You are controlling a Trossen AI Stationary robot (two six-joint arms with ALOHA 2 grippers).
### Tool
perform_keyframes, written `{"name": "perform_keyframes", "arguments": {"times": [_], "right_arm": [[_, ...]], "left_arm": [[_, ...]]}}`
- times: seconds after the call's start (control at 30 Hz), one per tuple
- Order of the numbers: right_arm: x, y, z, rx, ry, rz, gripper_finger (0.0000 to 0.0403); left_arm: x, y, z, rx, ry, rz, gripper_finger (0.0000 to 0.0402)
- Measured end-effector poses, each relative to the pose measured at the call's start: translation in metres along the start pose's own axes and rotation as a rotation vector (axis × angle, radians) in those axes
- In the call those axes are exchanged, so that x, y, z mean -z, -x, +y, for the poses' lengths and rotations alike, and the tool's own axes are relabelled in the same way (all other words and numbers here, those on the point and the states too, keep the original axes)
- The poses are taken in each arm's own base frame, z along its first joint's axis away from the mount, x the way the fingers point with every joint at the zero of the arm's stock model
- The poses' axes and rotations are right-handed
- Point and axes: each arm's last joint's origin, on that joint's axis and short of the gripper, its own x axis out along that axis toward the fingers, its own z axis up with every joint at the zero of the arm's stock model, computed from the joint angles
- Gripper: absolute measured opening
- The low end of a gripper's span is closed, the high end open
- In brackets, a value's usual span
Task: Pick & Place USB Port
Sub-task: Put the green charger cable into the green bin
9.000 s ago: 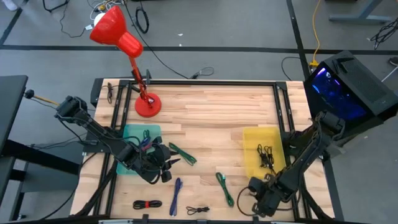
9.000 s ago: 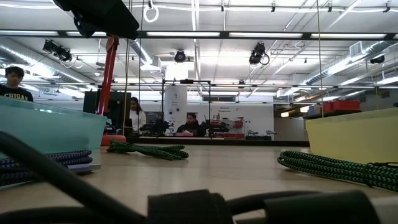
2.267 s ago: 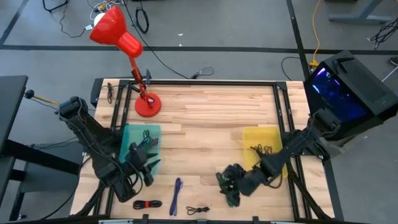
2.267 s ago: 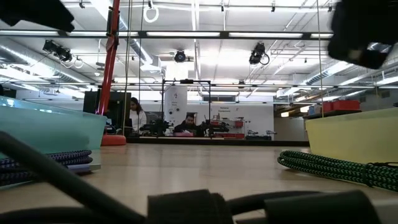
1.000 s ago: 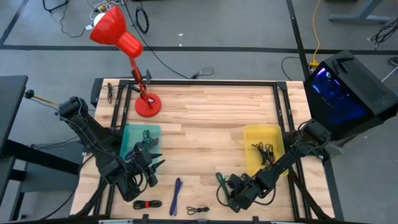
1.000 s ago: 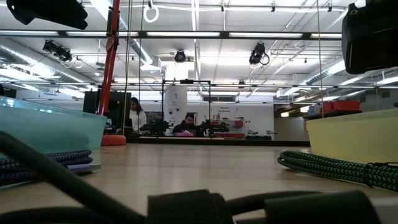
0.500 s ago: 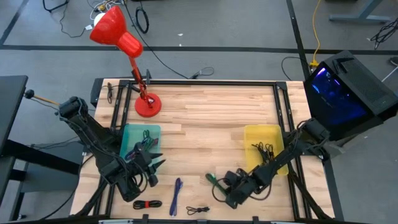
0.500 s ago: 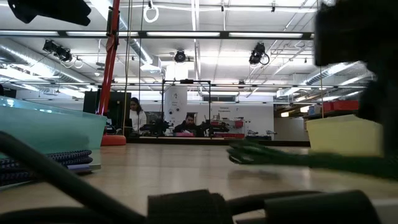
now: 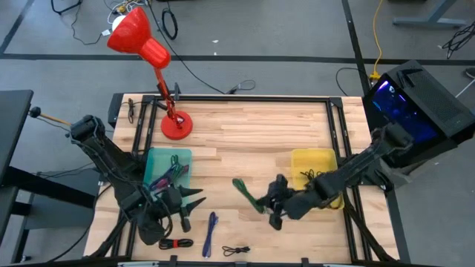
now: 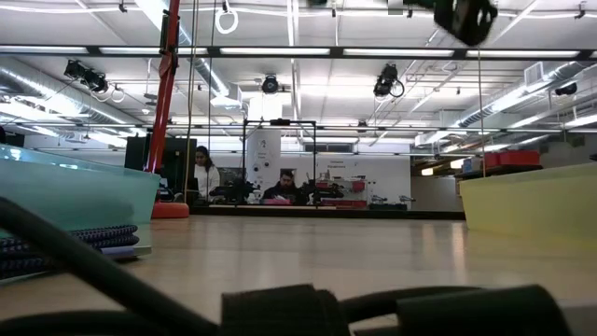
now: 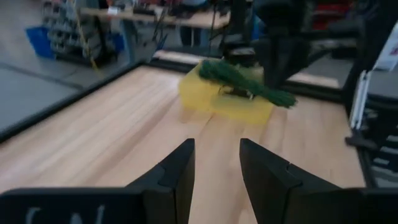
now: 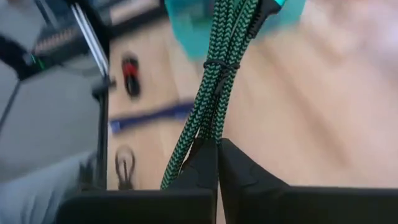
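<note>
Table (image 9: 245,133): wooden, holding a teal bin (image 9: 157,159) and a yellow bin (image 9: 308,163).
Right end effector (image 9: 269,205): fingers clamped together on the green cable (image 9: 245,191), lifted above mid-table.
Left end effector (image 9: 191,202): fingers apart, holding nothing, just beside the teal bin.

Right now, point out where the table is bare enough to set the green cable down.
The widest bare wood runs between the red lamp and the yellow bin. It is crowded along the near edge: a blue cable, two black cables, and the left end effector. The right end effector holds the green cable above the middle.
</note>
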Motion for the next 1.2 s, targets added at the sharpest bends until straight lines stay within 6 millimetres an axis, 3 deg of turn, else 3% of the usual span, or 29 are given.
{"name": "perform_keyframes", "arguments": {"times": [0.27, 0.6, 1.0, 1.2], "right_arm": [[-0.034, 0.038, 0.011, -0.074, 0.099, -0.287, 0.0000], [-0.035, 0.046, 0.023, -0.100, 0.157, -0.373, 0.0000], [-0.035, 0.032, 0.034, -0.130, 0.231, -0.463, 0.0000], [-0.037, 0.031, 0.033, -0.112, 0.235, -0.472, 0.0000]], "left_arm": [[-0.032, -0.028, -0.008, 0.133, -0.048, -0.064, 0.0124], [-0.071, -0.064, 0.000, 0.432, -0.029, -0.237, 0.0119], [-0.079, -0.092, 0.019, 0.456, 0.031, -0.238, 0.0119], [-0.075, -0.102, 0.015, 0.551, 0.055, -0.249, 0.0119]]}}
